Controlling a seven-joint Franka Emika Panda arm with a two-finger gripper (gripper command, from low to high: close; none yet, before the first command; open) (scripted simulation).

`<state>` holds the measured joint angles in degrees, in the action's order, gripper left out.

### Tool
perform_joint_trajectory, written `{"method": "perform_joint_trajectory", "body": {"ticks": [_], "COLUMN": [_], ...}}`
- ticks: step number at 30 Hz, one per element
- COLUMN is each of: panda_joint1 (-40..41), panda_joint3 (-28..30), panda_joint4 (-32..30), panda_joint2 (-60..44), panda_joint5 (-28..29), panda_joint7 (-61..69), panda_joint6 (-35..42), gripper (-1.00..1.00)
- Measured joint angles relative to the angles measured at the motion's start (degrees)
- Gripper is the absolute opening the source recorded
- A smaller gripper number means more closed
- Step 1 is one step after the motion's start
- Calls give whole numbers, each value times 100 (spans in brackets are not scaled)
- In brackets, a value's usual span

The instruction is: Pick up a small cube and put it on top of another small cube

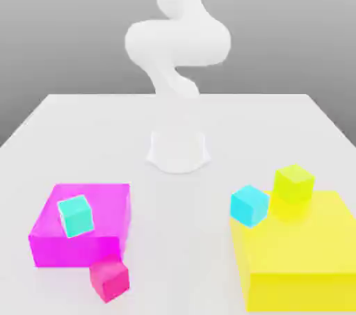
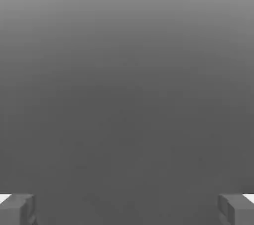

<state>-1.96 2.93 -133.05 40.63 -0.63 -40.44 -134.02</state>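
Note:
Several small cubes show in the exterior view. A teal cube (image 1: 75,215) lies on a big magenta block (image 1: 104,202). A pink cube (image 1: 109,278) sits on the table just in front of that block. A lime cube (image 1: 293,183) rests on the far edge of a big yellow block (image 1: 306,251). A cyan cube (image 1: 249,205) is at that block's far left corner; whether it lies on it or beside it is unclear. My gripper (image 2: 127,210) is open, its fingertips (image 2: 17,209) wide apart, with only plain grey between them. No cube appears in the hand view.
The white arm (image 1: 177,42) rises from its base (image 1: 178,150) at the table's middle and leaves the top of the exterior view. The white table (image 1: 90,133) spreads around the base; the two big blocks stand near its front corners.

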Motion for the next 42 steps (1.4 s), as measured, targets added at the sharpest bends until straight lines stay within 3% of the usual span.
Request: {"method": "perform_joint_trajectory", "body": {"ticks": [17,25,30,31,37,42], "panda_joint1": [-759,-377,163,255,304,-83], "panda_joint3": [1580,1603,976,865,806,1319], "panda_joint4": [-863,-1259,-1099,-1068,-1053,-1232], "panda_joint2": [-3568,-5170,-6205,-6347,-6418,-5632], "panda_joint5": [-953,-1055,-1632,-1727,-1767,-1181], "panda_joint7": [4067,5679,6274,6349,6380,5939], "panda_joint6": [-1529,-2286,-3045,-3154,-3194,-2603], "gripper": [0,0,0,-100,-100,-100]}}
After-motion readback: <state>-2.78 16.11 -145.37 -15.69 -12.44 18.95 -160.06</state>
